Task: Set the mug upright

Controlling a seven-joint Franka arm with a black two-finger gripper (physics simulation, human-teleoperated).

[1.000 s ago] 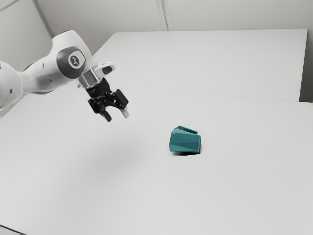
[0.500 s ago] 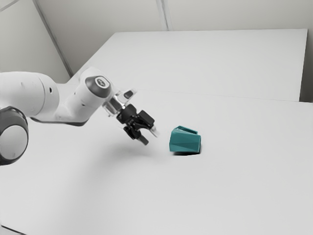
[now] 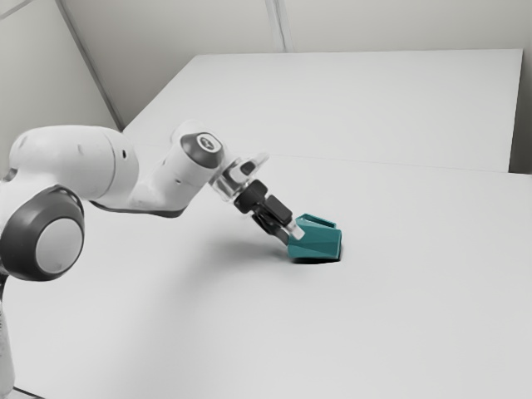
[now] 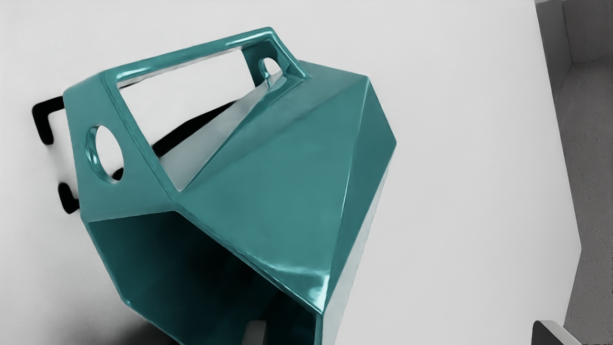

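Mug (image 3: 317, 242) lying on table (image 3: 416, 324)

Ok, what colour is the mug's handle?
The handle is teal, seen best in the wrist view.

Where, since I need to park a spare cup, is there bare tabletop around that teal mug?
Bare tabletop runs from the teal mug toward the exterior view's right, and in the foreground between the mug and the picture's lower edge. It is crowded on the mug's side toward the exterior view's left, where the gripper and arm reach in.
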